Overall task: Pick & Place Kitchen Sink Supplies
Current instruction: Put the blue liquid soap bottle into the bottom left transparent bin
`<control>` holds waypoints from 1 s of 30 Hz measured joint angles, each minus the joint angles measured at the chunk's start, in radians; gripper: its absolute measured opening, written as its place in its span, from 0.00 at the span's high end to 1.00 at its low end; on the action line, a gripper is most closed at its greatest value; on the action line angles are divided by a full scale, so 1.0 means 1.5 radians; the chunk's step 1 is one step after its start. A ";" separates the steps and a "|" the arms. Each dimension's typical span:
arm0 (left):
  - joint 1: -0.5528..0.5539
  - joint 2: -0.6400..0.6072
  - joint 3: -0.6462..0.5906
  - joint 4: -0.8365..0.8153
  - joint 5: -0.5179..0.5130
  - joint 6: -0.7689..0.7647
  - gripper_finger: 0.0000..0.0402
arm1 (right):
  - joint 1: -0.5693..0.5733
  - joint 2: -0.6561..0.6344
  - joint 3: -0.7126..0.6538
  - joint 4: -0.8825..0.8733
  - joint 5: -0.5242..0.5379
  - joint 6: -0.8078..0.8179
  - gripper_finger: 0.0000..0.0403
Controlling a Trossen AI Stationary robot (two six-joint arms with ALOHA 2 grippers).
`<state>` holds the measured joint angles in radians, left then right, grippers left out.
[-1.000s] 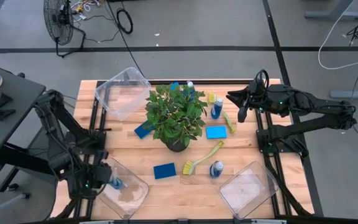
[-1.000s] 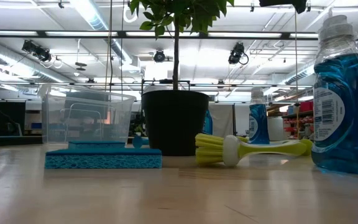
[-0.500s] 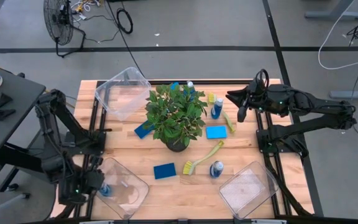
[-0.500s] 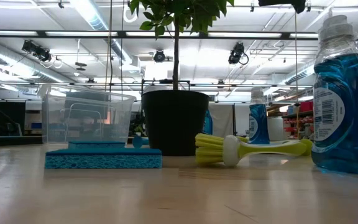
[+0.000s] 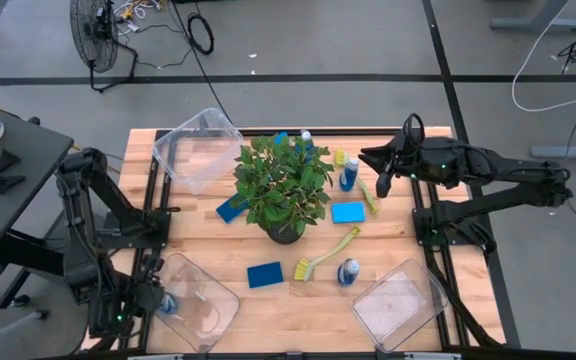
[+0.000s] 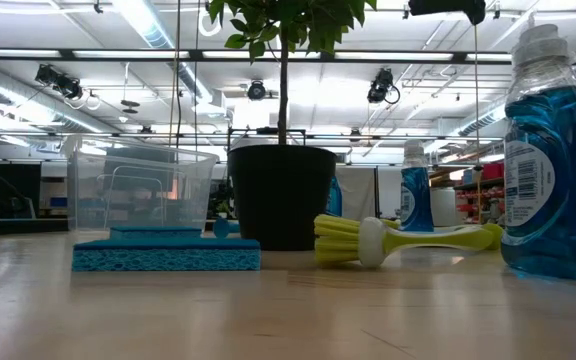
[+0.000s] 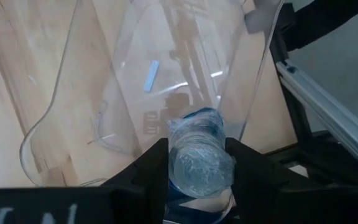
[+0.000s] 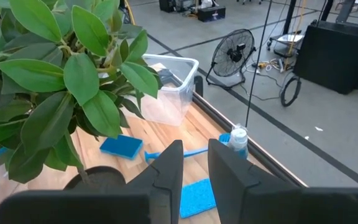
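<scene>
L gripper (image 7: 196, 163) at near-left tabletop corner, fingers pinching blue dish-soap bottle (image 7: 199, 163) at rim of clear bin (image 5: 200, 300). Risk: release now may drop bottle outside bin wall. R gripper (image 5: 380, 172) hovers near plant (image 5: 281, 185), fingers narrowly apart, nothing held.

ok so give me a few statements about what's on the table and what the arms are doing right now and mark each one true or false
1. The left gripper is shut on a blue bottle. True.
2. The potted plant lies tipped on its side. False: it stands upright near the table's middle.
3. The right gripper holds a dish brush. False: it holds nothing and hangs over the table's far right side.
4. A blue sponge lies flat on the wood beside a dish brush. True.
5. All the clear bins stand together in one corner. False: they sit at three separate corners.
</scene>
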<state>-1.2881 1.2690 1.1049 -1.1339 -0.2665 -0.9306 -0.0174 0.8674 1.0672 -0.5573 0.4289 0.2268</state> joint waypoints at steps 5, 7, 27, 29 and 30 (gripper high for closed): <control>-0.004 0.010 0.000 0.002 -0.010 0.000 0.63 | 0.000 0.002 0.000 0.003 0.000 0.000 0.80; -0.004 0.010 0.000 0.006 -0.011 -0.001 0.63 | 0.000 0.002 0.000 0.004 0.000 0.000 0.80; -0.003 0.009 0.001 0.007 0.053 -0.018 0.38 | 0.000 0.002 0.000 0.003 -0.001 0.000 0.80; -0.003 0.009 0.006 0.005 0.053 -0.018 0.35 | 0.000 0.002 0.000 0.003 -0.002 0.000 0.80; -0.003 0.009 0.010 0.004 0.053 -0.018 0.34 | 0.000 0.002 0.000 0.003 -0.002 0.000 0.80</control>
<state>-1.2926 1.2830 1.1205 -1.1277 -0.1874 -0.9576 -0.0170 0.8703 1.0672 -0.5522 0.4263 0.2266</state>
